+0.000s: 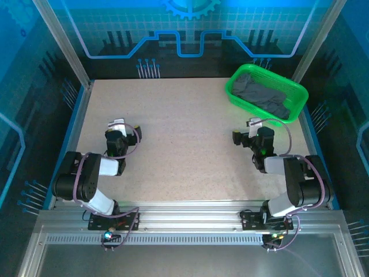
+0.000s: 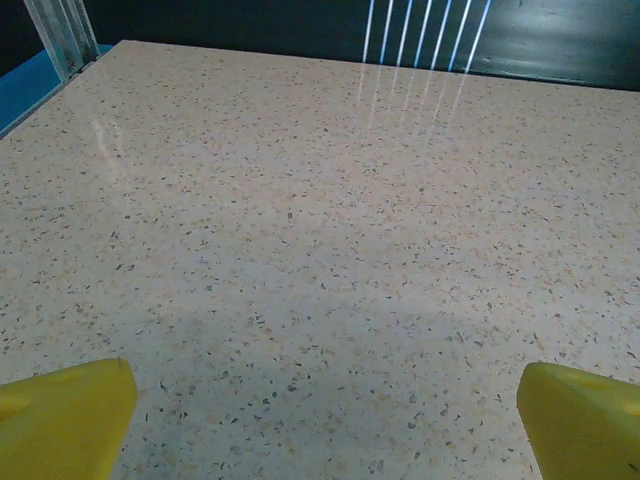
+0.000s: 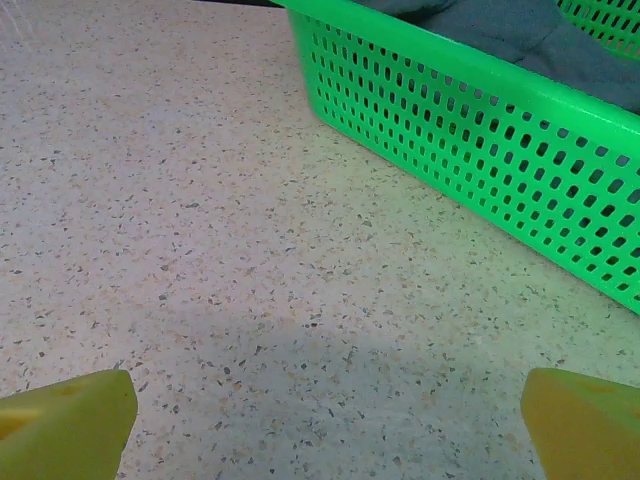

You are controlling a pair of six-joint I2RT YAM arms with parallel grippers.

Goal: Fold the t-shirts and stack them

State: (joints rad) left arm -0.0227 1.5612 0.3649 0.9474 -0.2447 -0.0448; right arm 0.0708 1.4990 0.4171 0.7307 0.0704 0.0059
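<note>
- Dark grey t-shirts (image 1: pixel 264 93) crumpled inside green basket (image 1: pixel 299 105), at 1 o'clock on speckled table (image 1: pixel 184 156).
- At 9 o'clock: left gripper (image 2: pixel 327 390), fingers spread wide, nothing held.
- At 3 o'clock: right gripper (image 3: pixel 327 395), fingers wide apart, empty, near basket.

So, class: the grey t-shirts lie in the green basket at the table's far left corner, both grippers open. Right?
No: the green basket holding the t-shirts sits at the far right corner, as the top external view shows. The rest holds.

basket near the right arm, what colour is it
The basket is bright green perforated plastic, clearest in the right wrist view.
</note>
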